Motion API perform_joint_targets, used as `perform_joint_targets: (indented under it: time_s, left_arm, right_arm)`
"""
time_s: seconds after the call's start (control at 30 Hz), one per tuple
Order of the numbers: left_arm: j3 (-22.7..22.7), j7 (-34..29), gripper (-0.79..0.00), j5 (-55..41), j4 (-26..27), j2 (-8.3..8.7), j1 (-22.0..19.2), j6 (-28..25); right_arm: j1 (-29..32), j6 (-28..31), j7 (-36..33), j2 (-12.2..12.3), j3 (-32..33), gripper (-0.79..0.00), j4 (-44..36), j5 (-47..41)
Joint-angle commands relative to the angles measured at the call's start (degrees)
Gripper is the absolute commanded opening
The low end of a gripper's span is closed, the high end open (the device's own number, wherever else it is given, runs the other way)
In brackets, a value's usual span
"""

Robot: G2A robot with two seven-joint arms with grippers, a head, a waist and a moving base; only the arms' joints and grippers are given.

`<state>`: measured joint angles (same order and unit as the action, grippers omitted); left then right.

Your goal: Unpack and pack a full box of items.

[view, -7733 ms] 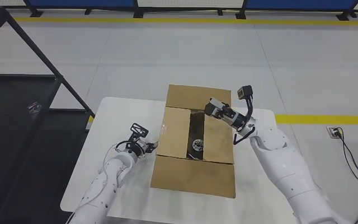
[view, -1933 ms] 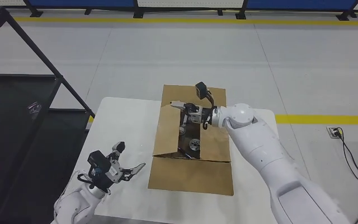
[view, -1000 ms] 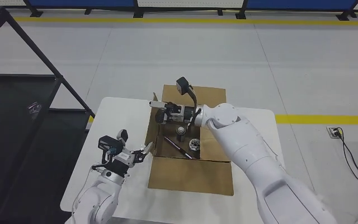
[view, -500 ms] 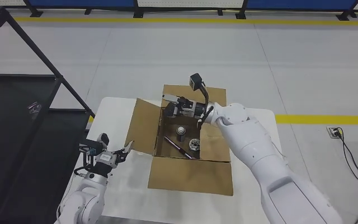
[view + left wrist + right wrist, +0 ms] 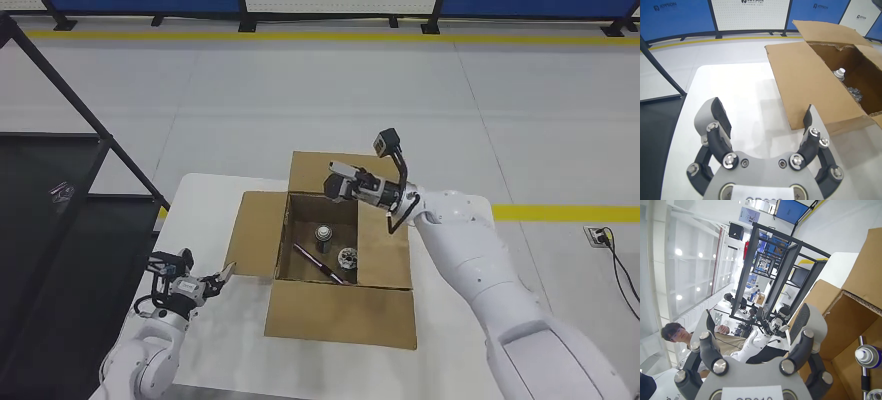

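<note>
Box [image 5: 340, 315] half open on table [image 5: 205, 200], spray can [image 5: 323, 238] upright inside. Right gripper [image 5: 756, 309] spread wide and empty above far rim, left gripper [image 5: 763, 106] likewise beside left flap. Better drop straight down, pinch can mid-body.

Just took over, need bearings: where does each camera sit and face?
Top view: above the arms, looking down on table and open box; left hand and right hand show.
Left wrist view: on that wrist, facing across the table into the box; own open hand shows.
Right wrist view: on that wrist, facing over the box rim toward a black rack; own open hand shows.
Shared by all: spray can in the box.
</note>
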<state>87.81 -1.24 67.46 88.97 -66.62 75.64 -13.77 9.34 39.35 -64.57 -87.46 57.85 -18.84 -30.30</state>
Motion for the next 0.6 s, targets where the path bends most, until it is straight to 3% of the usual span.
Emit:
perform_joint_targets:
  time_s: [0.0,0.27,0.57]
  left_arm:
    - [-0.1,-1.5,0.000,0.3,-0.6,0.05,-0.4,-0.2]
    - [0.2,-2.0,0.000,0.8,0.6,0.18,-0.6,-1.1]
    - [2.9,0.1,0.000,3.9,12.9,0.53,2.9,0.5]
  right_arm:
    - [0.7,0.4,0.0,0.7,0.6,0.000,-1.0,0.5]
    - [4.1,0.3,0.5,3.3,2.6,0.000,-5.7,3.8]
    - [4.8,-2.1,2.4,4.0,3.0,0.000,-6.9,5.6]
